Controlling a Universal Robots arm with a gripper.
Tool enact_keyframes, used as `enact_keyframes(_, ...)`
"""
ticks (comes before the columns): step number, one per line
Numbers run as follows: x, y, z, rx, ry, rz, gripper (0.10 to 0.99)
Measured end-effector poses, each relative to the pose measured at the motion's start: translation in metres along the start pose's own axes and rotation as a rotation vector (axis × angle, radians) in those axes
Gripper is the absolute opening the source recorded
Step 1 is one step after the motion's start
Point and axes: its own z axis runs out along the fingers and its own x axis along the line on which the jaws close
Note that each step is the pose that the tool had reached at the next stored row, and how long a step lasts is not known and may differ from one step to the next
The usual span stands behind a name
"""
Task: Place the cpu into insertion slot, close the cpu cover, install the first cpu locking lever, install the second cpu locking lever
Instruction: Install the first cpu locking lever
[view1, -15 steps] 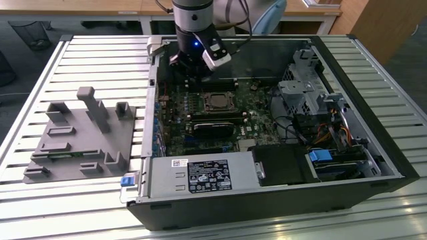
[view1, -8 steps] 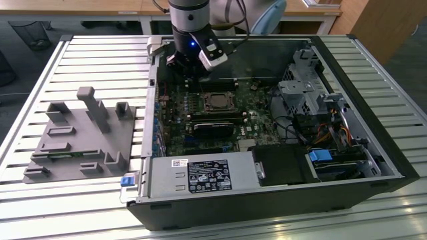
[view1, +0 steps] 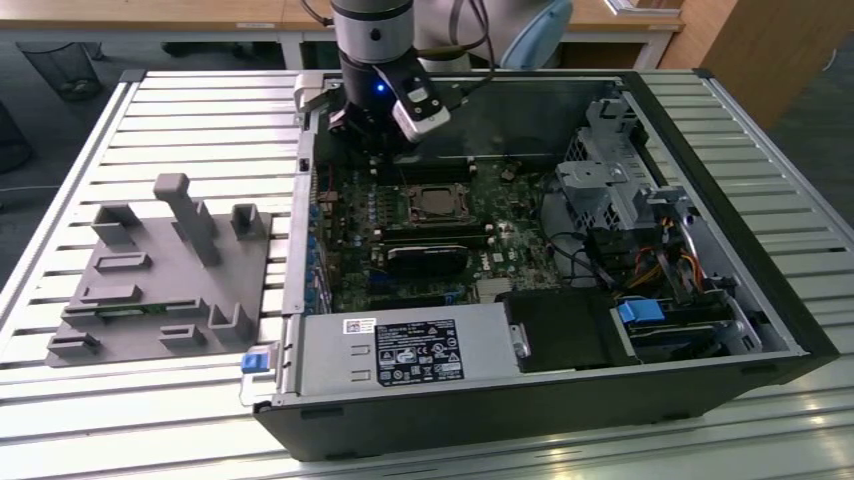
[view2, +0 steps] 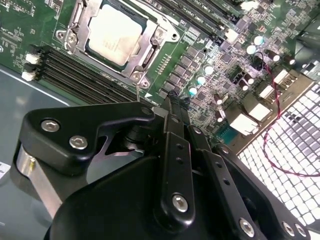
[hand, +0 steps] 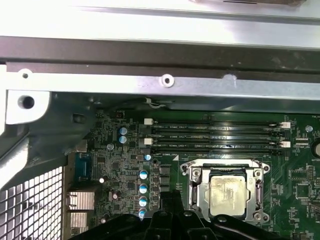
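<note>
In the second wrist view, clenched, empty gripper (view2: 172, 101) near cpu (view2: 112, 32) under lowered cpu cover (view2: 151, 49); in the exterior view, grey fixture (view1: 160, 270) on counter (view1: 187, 110) beside open computer case (view1: 534, 405).

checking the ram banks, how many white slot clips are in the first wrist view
4. Two white clips sit at the memory slots' end nearer the capacitors, and two at the opposite end. More may be hidden beyond the cpu.
</note>
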Motion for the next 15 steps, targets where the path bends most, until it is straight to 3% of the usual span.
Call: enact_keyframes(15, 0.0091, 0.0015, -0.0005, 0.000, 0.0001, 0.000, 0.106)
